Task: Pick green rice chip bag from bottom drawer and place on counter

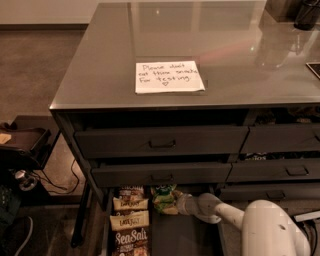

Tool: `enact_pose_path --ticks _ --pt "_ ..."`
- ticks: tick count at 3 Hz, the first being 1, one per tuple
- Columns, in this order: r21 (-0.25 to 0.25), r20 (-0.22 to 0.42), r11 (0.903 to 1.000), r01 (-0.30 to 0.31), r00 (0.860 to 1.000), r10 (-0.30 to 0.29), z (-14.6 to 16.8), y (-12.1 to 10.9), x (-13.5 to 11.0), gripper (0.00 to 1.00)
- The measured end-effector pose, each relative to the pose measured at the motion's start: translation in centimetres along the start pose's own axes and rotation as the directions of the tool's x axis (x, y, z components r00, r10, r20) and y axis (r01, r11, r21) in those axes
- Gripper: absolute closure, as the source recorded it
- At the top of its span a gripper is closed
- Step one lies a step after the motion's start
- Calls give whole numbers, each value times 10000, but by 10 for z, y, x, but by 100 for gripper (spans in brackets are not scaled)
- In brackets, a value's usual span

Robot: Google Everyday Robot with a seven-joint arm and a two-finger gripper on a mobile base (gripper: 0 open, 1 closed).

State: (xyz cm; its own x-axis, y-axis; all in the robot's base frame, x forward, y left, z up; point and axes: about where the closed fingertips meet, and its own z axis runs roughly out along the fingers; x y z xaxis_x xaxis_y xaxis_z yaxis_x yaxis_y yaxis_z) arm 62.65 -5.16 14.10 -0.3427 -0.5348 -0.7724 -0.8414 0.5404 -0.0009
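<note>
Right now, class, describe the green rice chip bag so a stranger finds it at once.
Below the grey counter, the bottom drawer stands open. At its back lies the green rice chip bag, the gripper at its right side; beside it lie only brown bags.

Dull grey-brown floor, 9 to 11 o'clock. Pale wall strip at 11. Dark low stand at 9; thin black cables at 8. Gripper at the green bag's right side.
</note>
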Motion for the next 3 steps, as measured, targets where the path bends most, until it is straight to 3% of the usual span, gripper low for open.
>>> enact_pose_path --ticks 1,2,3 --pt "-131 168 9998 -157 9997 159 -25 9 -4 80" --pt "-339 160 9994 79 9998 -73 -118 26 23 100" --pt "-344 161 9994 78 9998 -73 -118 26 23 100"
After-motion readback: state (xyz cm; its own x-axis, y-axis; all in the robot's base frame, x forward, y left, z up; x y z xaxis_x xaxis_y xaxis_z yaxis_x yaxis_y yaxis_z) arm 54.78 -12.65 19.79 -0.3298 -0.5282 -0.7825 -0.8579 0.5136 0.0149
